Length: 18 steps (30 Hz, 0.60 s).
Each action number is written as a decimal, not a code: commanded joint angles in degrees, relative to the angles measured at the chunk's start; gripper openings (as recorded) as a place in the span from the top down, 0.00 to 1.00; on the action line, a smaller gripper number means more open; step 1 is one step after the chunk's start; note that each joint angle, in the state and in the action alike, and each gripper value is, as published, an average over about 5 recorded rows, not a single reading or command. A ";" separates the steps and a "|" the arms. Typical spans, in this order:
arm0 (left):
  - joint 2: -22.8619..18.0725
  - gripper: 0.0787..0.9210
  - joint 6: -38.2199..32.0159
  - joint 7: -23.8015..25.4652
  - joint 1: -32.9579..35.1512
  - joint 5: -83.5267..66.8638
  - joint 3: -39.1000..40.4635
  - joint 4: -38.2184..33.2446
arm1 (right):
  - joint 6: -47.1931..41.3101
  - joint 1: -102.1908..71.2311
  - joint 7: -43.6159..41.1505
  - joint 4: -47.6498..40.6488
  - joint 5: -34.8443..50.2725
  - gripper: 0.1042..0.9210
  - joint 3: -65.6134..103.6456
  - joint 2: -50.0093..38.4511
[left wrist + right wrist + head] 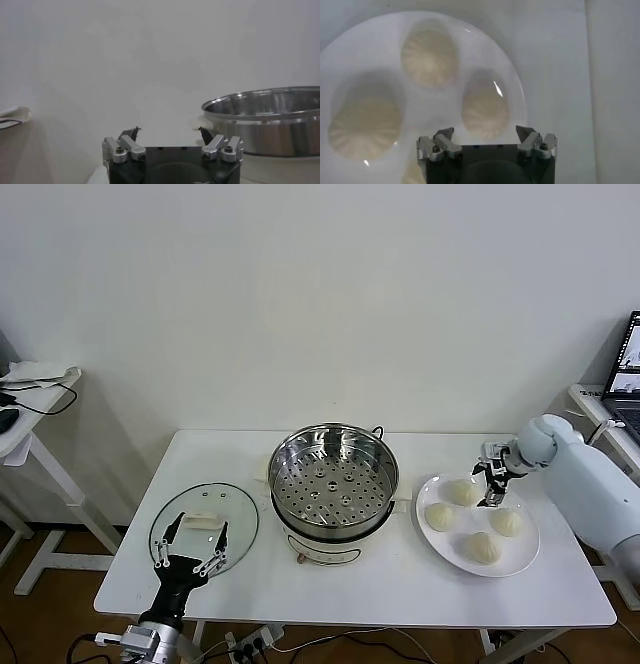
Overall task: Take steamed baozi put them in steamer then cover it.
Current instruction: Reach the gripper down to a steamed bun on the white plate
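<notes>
Several cream-white baozi lie on a white plate (pixel 527 552) at the table's right; the far one (pixel 462 492) and another (pixel 505 522) flank my right gripper (pixel 492 484). It hangs open just above the plate. In the right wrist view one baozi (pixel 485 110) lies straight ahead of the right gripper (pixel 485 131), which holds nothing. The steel steamer (pixel 333 481) stands mid-table with its perforated tray bare. The glass cover (pixel 204 527) lies flat to its left. My left gripper (pixel 190 546) is open over the cover's near edge; the left wrist view shows this gripper (pixel 169 130) empty, with the steamer (pixel 265 120) beyond.
A small side table (pixel 30 399) with cables stands at the far left. A laptop (pixel 627 369) sits on another stand at the far right. A power strip and cords lie on the floor under the table's front edge.
</notes>
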 commanded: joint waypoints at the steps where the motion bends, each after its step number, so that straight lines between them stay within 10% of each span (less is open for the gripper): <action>1: 0.03 0.12 -0.06 0.00 0.03 0.23 -0.05 0.38 | 0.45 0.85 -0.18 -3.71 -2.32 0.12 0.80 2.74; 18: 0.08 0.12 -0.71 0.03 -0.07 0.75 -0.32 1.16 | 1.34 0.25 0.22 -4.91 -4.97 0.14 2.45 4.23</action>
